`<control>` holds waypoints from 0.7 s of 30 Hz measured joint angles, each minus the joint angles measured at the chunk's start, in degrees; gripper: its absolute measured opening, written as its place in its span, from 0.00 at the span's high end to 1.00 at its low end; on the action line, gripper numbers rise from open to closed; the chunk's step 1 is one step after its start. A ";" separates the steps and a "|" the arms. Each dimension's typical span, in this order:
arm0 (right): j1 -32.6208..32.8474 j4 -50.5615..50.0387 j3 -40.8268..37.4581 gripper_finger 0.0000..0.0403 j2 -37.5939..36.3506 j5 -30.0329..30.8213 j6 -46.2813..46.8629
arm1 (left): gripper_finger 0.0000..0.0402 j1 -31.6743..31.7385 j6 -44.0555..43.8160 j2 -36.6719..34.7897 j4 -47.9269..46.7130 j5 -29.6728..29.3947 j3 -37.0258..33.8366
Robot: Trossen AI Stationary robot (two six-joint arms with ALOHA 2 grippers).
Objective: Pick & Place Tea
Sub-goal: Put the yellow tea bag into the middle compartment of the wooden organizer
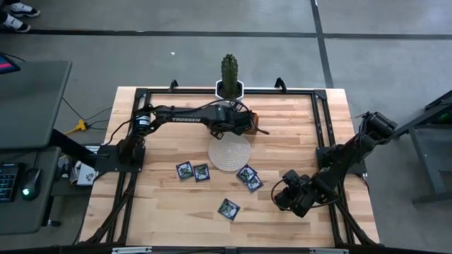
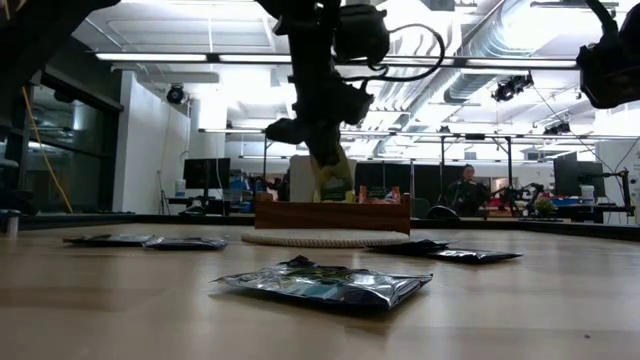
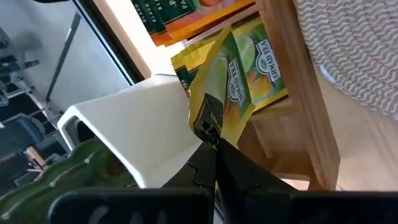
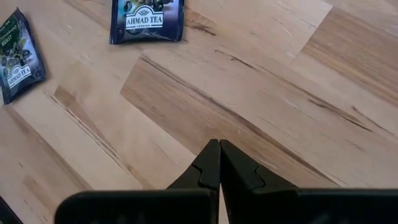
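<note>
The left gripper (image 3: 214, 140) is seen pinching a yellow tea sachet (image 3: 233, 84) over the wooden tray (image 3: 298, 81) beside the round mat (image 1: 229, 153), while the right gripper (image 4: 219, 163), fingers pressed together, is held above the table (image 4: 261, 93) near dark blue sachets (image 4: 147, 20).

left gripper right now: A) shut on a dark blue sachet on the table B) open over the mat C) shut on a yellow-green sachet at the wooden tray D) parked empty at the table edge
C: the left gripper is pinched shut on the yellow-green sachet, held at the wooden tray.
</note>
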 joint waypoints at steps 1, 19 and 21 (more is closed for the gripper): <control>0.00 0.02 0.00 1.00 0.00 0.00 0.00 | 1.00 0.00 -0.64 0.03 0.03 0.05 -0.01; 0.00 1.27 0.00 1.00 0.00 0.61 0.02 | 1.00 0.04 -3.57 3.55 -1.11 0.47 -0.16; 0.00 1.61 0.00 1.00 0.00 0.71 0.02 | 1.00 0.04 -3.67 3.91 -0.78 0.47 0.19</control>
